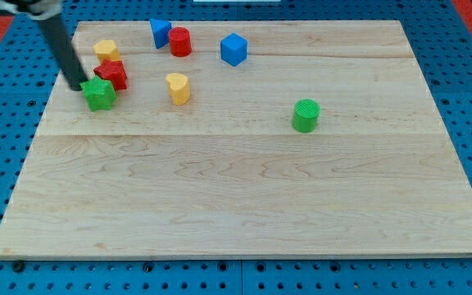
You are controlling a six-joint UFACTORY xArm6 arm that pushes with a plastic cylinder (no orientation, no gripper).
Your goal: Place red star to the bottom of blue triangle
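Pale wooden worktop (244, 197) of glued planks with visible grain, resting on a blue perforated mat, a red patch showing at the upper corners. Task barely begun: red star (112, 74) still well apart from blue triangle (161, 33), lying at about 8 o'clock of it rather than at 6 o'clock. Remaining: travel of the star toward 3 o'clock until directly under the triangle.

Dark matte rod descending from 11 o'clock, my tip (82, 86) just beside the green star (99, 94), at its 10 o'clock, and near the red star's 8 o'clock side; contact with either not resolvable. No hand fitted, hence no open or closed state to report.

Blocks apparently ribbed 3D-printed plastic with flat tops. Yellow block (106, 50), shape unclear, touching or nearly touching the red star at 12 o'clock. Red cylinder (179, 41) just beside the triangle at 3 o'clock. Blue cube (233, 48) further toward 3 o'clock. Yellow heart-like block (178, 88) near centre-left; green cylinder (306, 115), ribbed top, alone at right.
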